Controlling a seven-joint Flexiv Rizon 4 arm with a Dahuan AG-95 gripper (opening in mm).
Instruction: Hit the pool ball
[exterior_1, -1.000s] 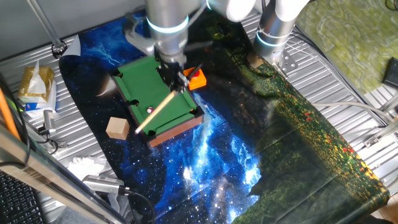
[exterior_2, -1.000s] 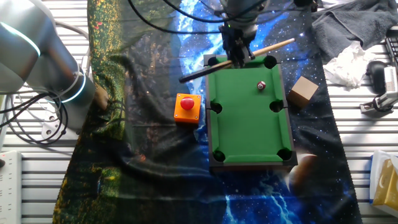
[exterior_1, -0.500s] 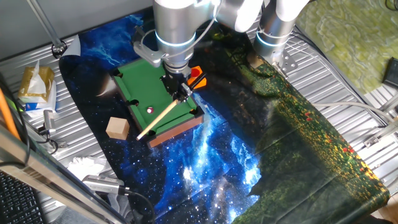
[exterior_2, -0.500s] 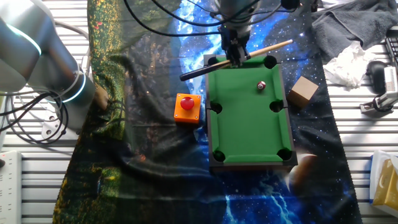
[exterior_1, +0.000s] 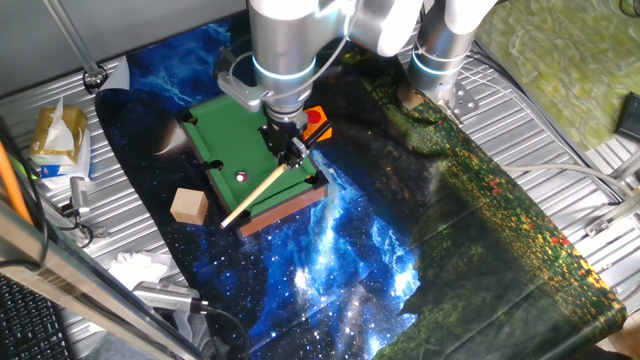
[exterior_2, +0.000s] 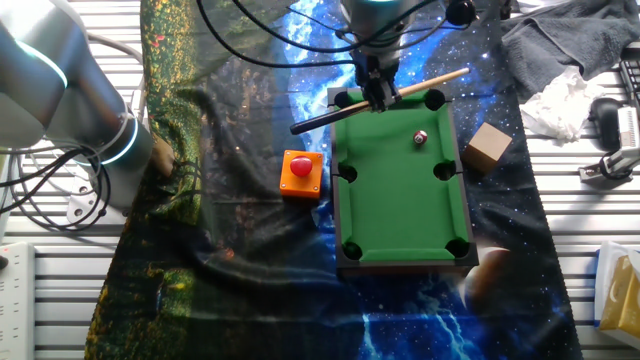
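Grip comes first: your tool (exterior_2: 376, 93) is clamped on the cue stick (exterior_2: 380, 95) near its middle, so the stick lies nearly level across the end rail of the mini pool table (exterior_2: 400, 185) with a length free on either side of the tool. I read that hold as deliberate — a mid-shaft grasp keeps the cue balanced and lets you drive it along its own line. In one fixed view the pale shaft (exterior_1: 262, 185) runs down and away from the tool (exterior_1: 291, 150) over the green felt, while in the other fixed view the dark butt sticks out past the rail on the opposite side of the tool, toward the orange box (exterior_2: 302, 173) with its red button, which sits off the table on that side.

Look at the pool ball (exterior_2: 421, 137) — it rests on the felt a little way off from the tool, beside the cue's line, not on it, and not touching the stick. It is tiny and whitish with a pink-red spot, plain against the green; in one fixed view (exterior_1: 240, 177) it sits just beside the pale shaft. A wooden block (exterior_2: 486, 147) stands outside the table, beyond the ball from your tool, on the starry cloth that covers the tabletop
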